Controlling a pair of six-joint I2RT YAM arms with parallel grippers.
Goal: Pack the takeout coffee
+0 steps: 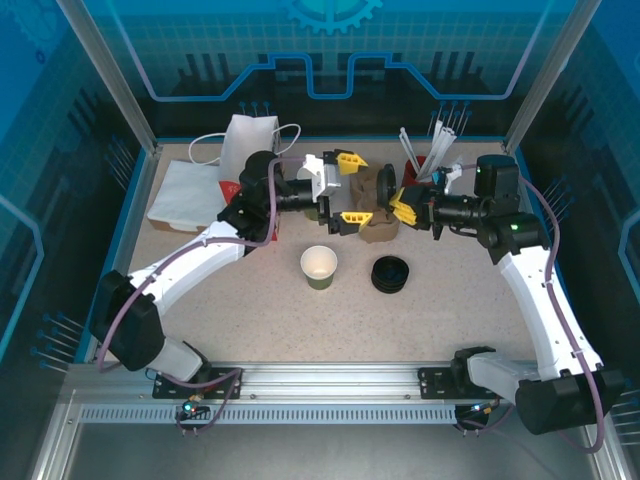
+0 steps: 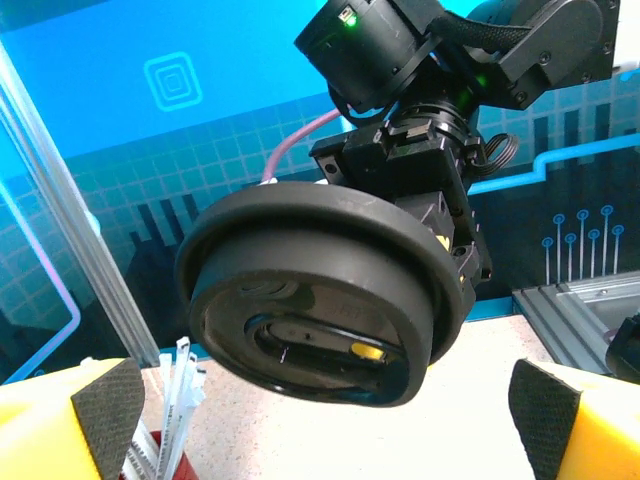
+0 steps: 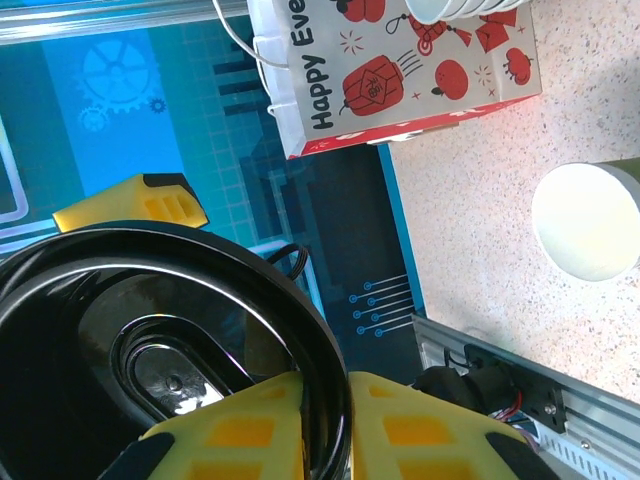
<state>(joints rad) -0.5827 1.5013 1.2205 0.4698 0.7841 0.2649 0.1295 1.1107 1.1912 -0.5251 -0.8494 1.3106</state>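
Cup status: small paper cup (image 1: pixel 319 266), cream inside with a green lower wall, stands upright and lidless on the speckled beige table (image 1: pixel 260 320). It is about mid-table, nearer the arm bases than both grippers. Loose stack of black lids (image 1: pixel 391 273) sits near its right, not touching.

Round black plastic lid (image 2: pixel 320 290) is off the table, tilted, up between the two grippers. Right gripper (image 3: pixel 340 430) is clamped on its rim, yellow fingers (image 3: pixel 250 435) close together with the rim edge pinched between them.

Left gripper (image 1: pixel 352 190) faces the lid from the opposite side, fingers spread wide, nothing in them. Left wrist view has its black pads (image 2: pixel 108 405) out to either side of the lid, apart from it.

Brown paper item (image 1: pixel 378 232) lies on the table under the grippers; kind unclear. White straws in a red holder (image 1: pixel 420 155) stand at the back right. White paper bag with handles (image 1: pixel 245 140) is at the back left. Right wrist view shows a red-and-white printed bag (image 3: pixel 410 70), with a stack of cream cups (image 3: pixel 460 8) at the top edge.
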